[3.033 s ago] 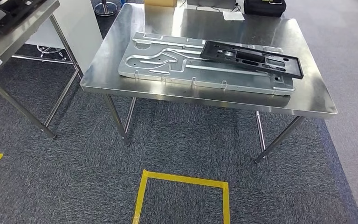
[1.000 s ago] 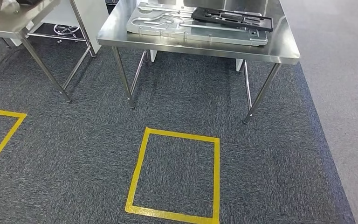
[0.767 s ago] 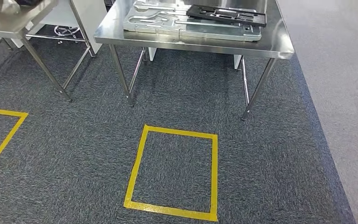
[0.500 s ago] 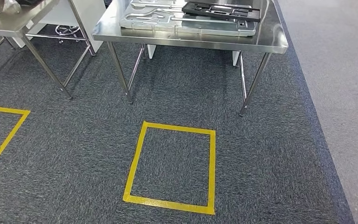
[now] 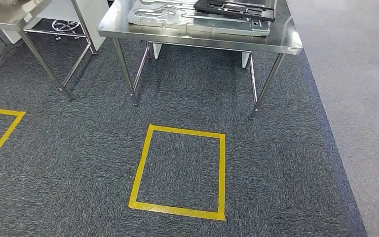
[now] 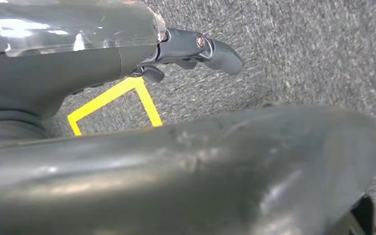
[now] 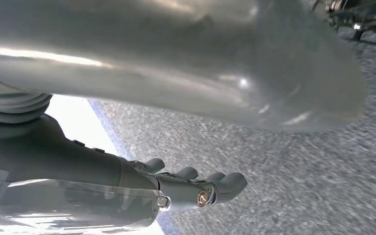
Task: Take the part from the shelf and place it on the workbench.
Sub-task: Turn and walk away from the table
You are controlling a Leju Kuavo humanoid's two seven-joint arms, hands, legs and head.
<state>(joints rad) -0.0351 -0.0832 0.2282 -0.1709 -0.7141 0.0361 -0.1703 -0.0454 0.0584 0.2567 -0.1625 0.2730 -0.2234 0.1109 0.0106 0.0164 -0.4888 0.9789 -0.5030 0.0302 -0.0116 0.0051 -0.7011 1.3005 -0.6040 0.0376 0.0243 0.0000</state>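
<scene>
Grey carpet [image 5: 286,163]; workbench [image 5: 286,45] far edge cropped (part [image 5: 234,9] too).

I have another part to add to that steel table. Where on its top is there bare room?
The table shows bare steel along its right edge, beside the silver panel, and a narrow strip along the near edge. The middle is crowded: the panel fills it, with the black part lying on top. The far side is out of frame.

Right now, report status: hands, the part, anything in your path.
Left hand and right hand hang over carpet, holding nothing. Black part lies on the metal panel on the workbench. Yellow floor square ahead, nothing on it.
</scene>
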